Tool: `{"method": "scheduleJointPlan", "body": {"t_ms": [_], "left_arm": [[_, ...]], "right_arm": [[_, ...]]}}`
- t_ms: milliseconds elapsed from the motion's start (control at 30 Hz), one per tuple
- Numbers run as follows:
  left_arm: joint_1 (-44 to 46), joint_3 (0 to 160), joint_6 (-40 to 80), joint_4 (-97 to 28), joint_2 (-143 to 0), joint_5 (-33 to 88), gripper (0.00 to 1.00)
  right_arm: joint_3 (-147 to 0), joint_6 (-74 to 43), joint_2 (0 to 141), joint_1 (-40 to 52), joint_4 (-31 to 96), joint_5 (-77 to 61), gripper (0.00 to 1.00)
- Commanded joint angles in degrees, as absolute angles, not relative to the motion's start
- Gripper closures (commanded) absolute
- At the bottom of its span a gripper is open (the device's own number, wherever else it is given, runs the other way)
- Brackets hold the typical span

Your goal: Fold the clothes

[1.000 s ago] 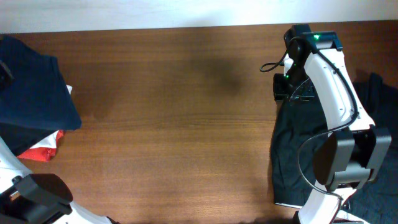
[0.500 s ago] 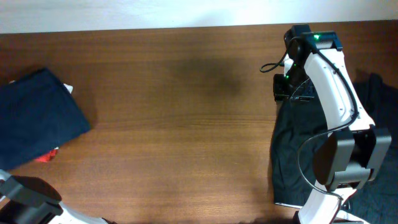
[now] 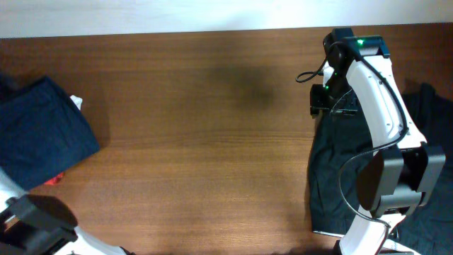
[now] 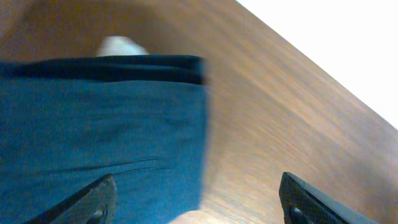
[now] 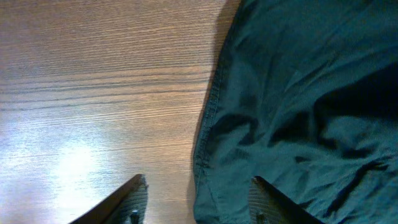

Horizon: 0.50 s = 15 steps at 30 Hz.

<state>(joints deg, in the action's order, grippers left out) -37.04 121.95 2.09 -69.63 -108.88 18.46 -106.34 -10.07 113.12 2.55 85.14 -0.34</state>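
Now, left end effector [image 4: 196, 193] apart over navy shorts [image 4: 93, 124] — right end effector [image 5: 199, 186] apart over dark shorts [image 5: 298, 93].

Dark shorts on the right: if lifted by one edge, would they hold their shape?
Probably not: the dark shorts lie creased and rumpled, so they'd likely droop. Pushed across the table, they'd probably bunch, since the hem already buckles.

Desk [image 3: 198, 142], brown wood-grain top with grain running side to side, soft shadow [image 3: 241, 81] near the far edge, plain white wall [image 3: 141, 14] behind it, even light.
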Motion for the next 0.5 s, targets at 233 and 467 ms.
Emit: {"method": "scheduleJointPlan", "body": {"t_ms": [233, 467], "left_arm": [[-8.0, 122.8, -1.8, -73.5, -111.7, 13.0, 0.13], [1.5, 122.7, -1.7, -88.8, -117.1, 7.6, 0.07]], "right_arm": [[-107.0, -4.7, 112.2, 1.7, 83.8, -9.3, 0.17], [-107.0, 2.0, 112.2, -1.7, 93.4, -15.7, 0.01]]}}
